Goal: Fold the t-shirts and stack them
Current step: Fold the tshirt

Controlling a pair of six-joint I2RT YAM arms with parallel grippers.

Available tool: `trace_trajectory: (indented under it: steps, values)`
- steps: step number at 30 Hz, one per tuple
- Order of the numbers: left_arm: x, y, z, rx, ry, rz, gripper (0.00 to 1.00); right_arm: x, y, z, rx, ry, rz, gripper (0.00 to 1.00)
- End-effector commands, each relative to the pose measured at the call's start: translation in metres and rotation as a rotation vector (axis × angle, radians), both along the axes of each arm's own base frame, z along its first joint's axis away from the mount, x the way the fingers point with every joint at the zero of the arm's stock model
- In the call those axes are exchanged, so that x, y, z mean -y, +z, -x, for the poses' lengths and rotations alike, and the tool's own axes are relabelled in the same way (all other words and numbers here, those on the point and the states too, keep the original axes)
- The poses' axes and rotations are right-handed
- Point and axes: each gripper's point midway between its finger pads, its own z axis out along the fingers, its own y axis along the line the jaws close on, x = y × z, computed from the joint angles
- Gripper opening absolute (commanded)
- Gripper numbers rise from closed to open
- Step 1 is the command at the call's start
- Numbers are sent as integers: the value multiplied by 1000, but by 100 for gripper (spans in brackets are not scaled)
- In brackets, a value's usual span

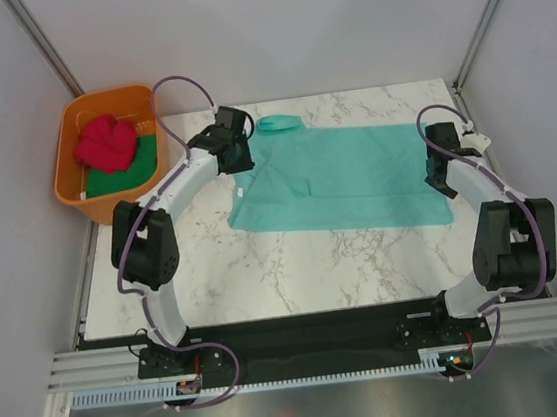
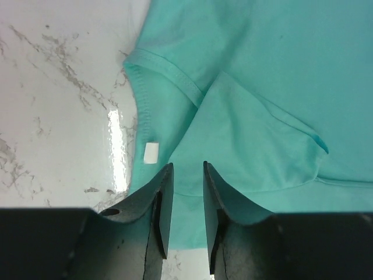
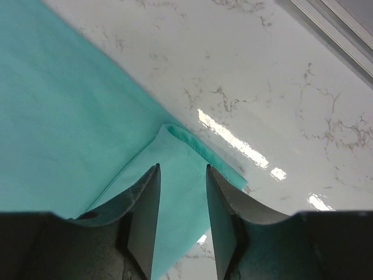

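The teal t-shirt (image 1: 345, 176) lies partly folded and flat on the marble table, its collar at the back left. My left gripper (image 1: 240, 161) is open over its left edge; in the left wrist view (image 2: 187, 169) the fingers straddle teal cloth (image 2: 262, 87) beside a white tag (image 2: 151, 152). My right gripper (image 1: 443, 182) is open over the shirt's right edge; in the right wrist view (image 3: 182, 169) it hangs over a folded corner (image 3: 186, 154). The pinkish-red t-shirt (image 1: 107, 142) lies bunched on the dark green t-shirt (image 1: 124, 173) in the tub.
An orange plastic tub (image 1: 73, 156) stands on the table's back left corner. Bare marble (image 1: 295, 267) lies in front of the teal shirt. The cell's frame posts and walls close in the back and sides.
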Motion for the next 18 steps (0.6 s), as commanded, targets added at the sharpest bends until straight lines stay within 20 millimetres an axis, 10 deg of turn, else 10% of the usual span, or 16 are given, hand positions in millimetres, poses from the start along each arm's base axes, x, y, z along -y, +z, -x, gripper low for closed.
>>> trace_trajectory:
  steps: [1, 9, 18]
  values:
    - [-6, 50, 18, 83, 24, 37, 35, -4, 26, 6, 38, -10, -28, 44]
    - [57, 18, 75, -70, -169, 173, 37, -16, -1, 16, -14, 38, -87, 26]
    - [19, -59, 101, -216, -49, 54, 36, -7, -47, 33, -149, 17, -64, 21]
